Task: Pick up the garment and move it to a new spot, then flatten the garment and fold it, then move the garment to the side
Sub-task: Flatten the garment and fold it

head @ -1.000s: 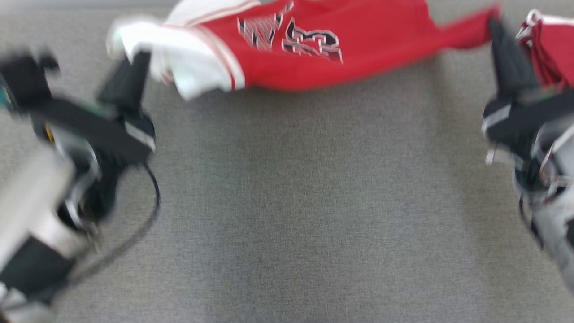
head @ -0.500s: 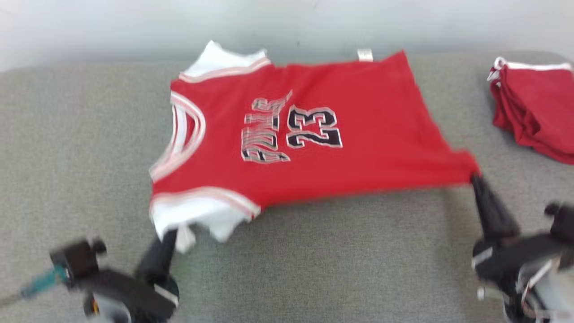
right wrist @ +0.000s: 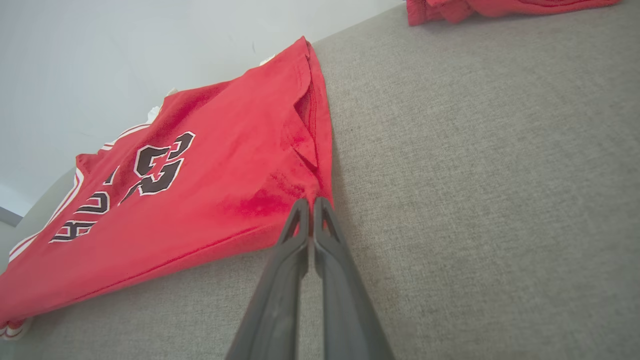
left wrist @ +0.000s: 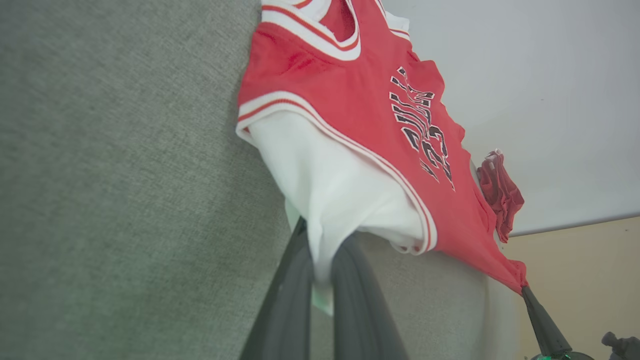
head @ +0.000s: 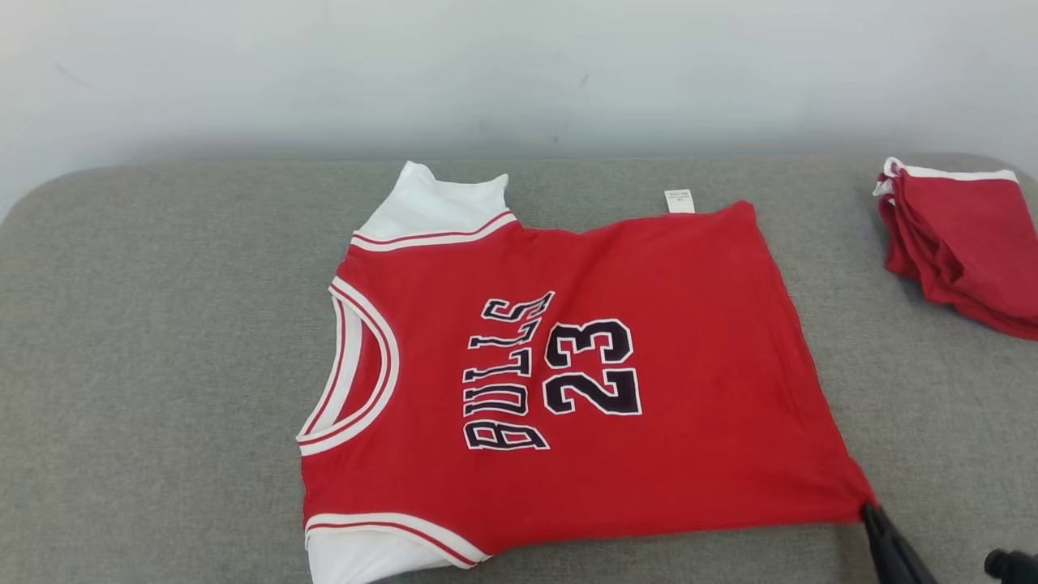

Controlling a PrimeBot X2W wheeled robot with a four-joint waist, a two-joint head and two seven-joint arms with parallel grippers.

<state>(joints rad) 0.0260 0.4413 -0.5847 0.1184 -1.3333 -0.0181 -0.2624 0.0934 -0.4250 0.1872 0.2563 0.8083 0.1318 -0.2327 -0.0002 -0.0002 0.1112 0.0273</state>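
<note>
- Your left pincer (left wrist: 324, 250) clamps the white sleeve (left wrist: 340, 190) of the red "BULLS 23" jersey (head: 689, 365).
- Your right pincer (right wrist: 311, 207) pinches its hem corner on the grey fabric counter (head: 162, 324).

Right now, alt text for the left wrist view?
The left gripper is shut on the white sleeve of a red jersey spread on a grey cushion. The right gripper pinches the jersey's far corner; more red clothes lie beyond.

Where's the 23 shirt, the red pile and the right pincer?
shirt (head: 697, 341), head view, red cloth beside the number.
red pile (head: 965, 227), head view, its top layer.
right pincer (right wrist: 311, 205), right wrist view, between its fingertips.
</note>
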